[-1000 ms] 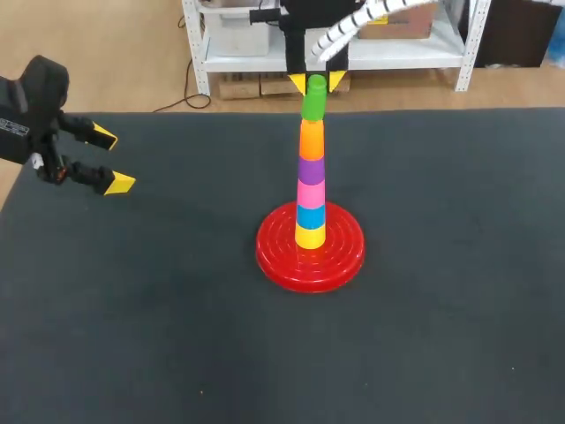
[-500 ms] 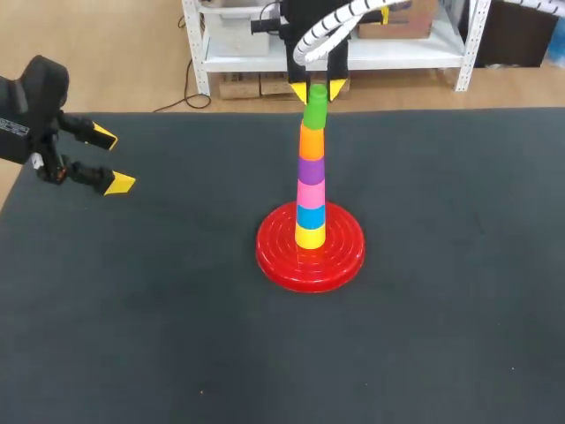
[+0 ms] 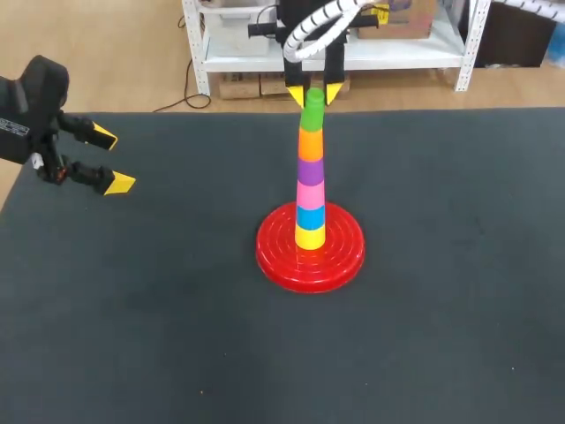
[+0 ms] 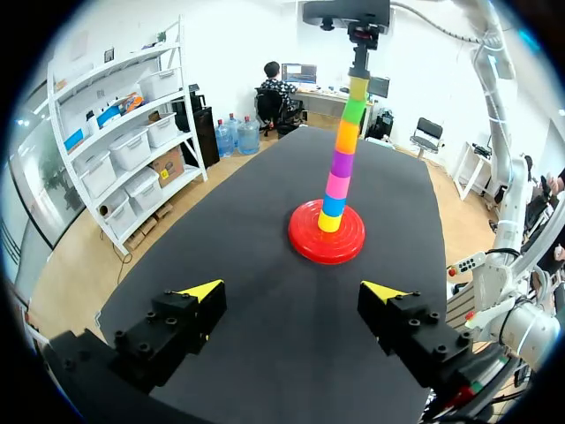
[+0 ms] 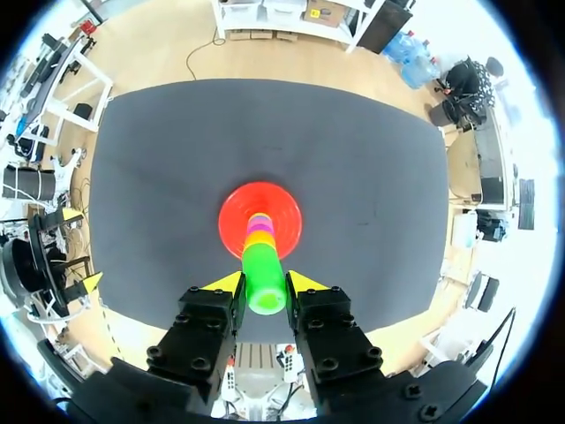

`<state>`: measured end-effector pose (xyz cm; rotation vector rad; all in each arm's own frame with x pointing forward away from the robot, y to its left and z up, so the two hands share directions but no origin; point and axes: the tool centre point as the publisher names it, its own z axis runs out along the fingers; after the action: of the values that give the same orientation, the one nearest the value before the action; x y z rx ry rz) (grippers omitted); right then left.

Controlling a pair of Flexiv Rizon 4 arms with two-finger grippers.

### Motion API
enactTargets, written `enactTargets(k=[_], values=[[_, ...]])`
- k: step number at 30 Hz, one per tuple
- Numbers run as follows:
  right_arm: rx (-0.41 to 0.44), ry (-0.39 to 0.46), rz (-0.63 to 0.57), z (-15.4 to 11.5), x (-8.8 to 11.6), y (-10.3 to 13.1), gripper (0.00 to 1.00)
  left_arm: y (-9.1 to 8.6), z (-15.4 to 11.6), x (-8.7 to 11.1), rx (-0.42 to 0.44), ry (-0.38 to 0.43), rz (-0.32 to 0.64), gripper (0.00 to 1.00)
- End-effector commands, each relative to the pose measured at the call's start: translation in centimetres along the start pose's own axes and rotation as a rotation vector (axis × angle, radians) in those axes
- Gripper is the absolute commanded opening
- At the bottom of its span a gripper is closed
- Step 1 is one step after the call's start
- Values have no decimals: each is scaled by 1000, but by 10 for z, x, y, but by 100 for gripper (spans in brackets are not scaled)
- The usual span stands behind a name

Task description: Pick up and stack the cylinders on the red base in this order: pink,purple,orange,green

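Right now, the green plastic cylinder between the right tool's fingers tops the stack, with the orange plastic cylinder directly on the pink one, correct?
No: the head view shows the orange plastic cylinder directly on the purple plastic cylinder, above the pink plastic cylinder. The green plastic cylinder, in the right tool, does top the stack.

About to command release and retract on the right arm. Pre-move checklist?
1. Order on red base: pink cylinder, purple cylinder, orange cylinder, green cylinder upward, above yellow cylinder and blue cylinder: ok.
2. Seating of green cylinder on orange cylinder: ok.
3. All cylinders upright, in line: ok.
4. Right gripper released: not ok, shut on green cylinder.
5. Left gripper clear of the cylinders: ok, open, off to the side.
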<state>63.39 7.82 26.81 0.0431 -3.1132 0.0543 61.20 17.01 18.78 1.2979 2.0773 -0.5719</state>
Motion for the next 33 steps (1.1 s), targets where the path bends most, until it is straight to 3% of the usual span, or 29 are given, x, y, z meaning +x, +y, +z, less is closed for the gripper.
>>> enactTargets(k=[1,14,33], values=[[13,41,2,3,-10,5,0,1,1,1,1,-1,1,100],[14,64,11,5,-14,7,0,1,1,1,1,-1,1,100],[26,62,-27,-2,-3,9,0,1,1,1,1,-1,1,100]])
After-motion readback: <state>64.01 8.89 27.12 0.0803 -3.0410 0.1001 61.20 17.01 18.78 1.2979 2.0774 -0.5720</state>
